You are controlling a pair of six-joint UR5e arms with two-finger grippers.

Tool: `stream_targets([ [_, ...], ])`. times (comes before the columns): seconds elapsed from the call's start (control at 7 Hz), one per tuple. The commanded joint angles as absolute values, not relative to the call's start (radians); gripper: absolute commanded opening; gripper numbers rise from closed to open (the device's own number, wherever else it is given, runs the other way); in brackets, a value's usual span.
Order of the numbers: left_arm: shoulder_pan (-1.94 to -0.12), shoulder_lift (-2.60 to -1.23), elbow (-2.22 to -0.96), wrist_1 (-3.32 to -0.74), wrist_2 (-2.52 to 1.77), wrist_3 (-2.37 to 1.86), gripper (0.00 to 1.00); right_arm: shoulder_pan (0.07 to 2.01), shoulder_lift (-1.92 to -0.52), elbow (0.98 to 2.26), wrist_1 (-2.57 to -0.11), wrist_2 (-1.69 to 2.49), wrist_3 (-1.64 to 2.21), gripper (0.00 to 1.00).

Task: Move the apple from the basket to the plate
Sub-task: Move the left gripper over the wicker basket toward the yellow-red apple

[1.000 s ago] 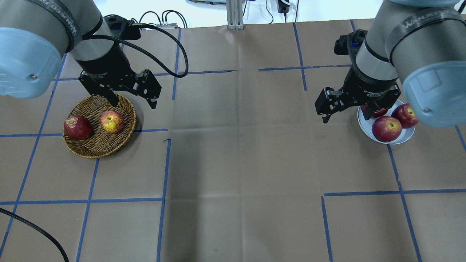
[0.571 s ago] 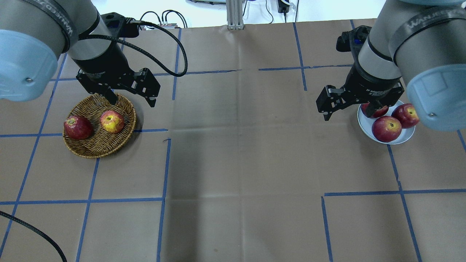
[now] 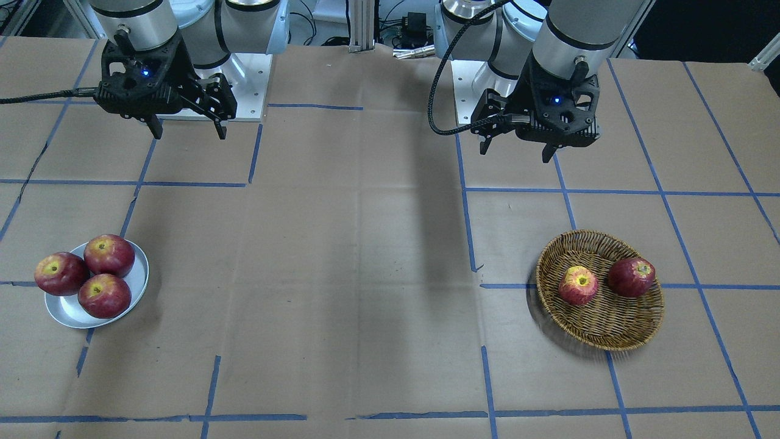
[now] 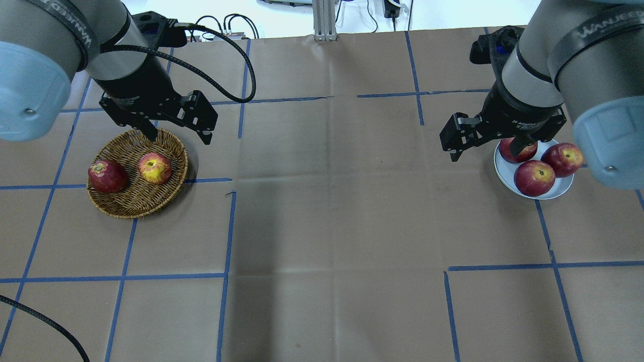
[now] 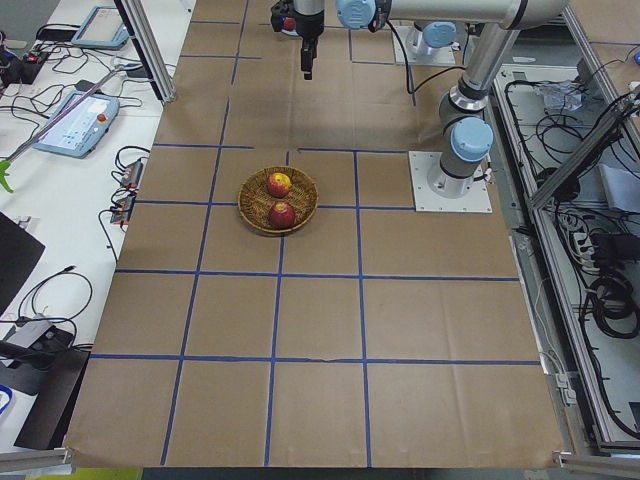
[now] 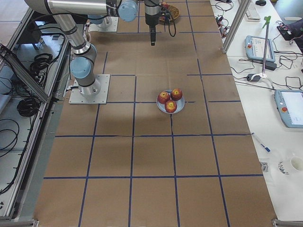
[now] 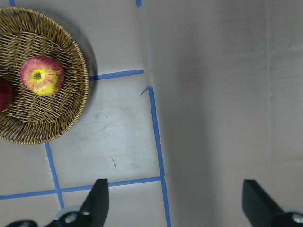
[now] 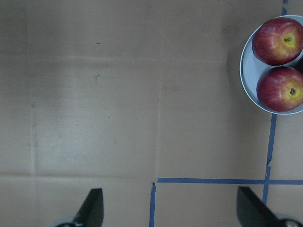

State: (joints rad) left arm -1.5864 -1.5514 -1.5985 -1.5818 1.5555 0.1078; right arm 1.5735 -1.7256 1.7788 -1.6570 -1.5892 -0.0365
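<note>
Nothing of the transfer is done yet: the apple lies in the basket, beside a dark red apple. The plate holds three red apples, with little bare room left. My left gripper hangs spread and empty above the counter near the basket, and my right gripper hangs likewise by the plate. Grasp, carry and release all remain.

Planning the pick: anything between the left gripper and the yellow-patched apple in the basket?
Nothing visible. The left gripper hangs open; the apple lies uncovered in the basket, the dark red apple beside it.
</note>
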Motion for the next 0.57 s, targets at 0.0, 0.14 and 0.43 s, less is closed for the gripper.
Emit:
stream_targets([
  [0.0,-1.577,-1.560,-1.577,-1.586,1.557,0.109,0.99,1.574,-1.729,1.779,-1.658,-1.591,-0.037,1.00],
  [0.14,-1.577,-1.556,-1.572,-1.586,1.559,0.109,0.99,1.572,-1.729,1.781,-1.658,-1.591,-0.037,1.00],
  [0.43,-1.577,-1.548,-1.583,-1.582,1.560,0.109,0.99,1.574,-1.750,1.785,-1.654,-1.589,-0.034,1.00],
])
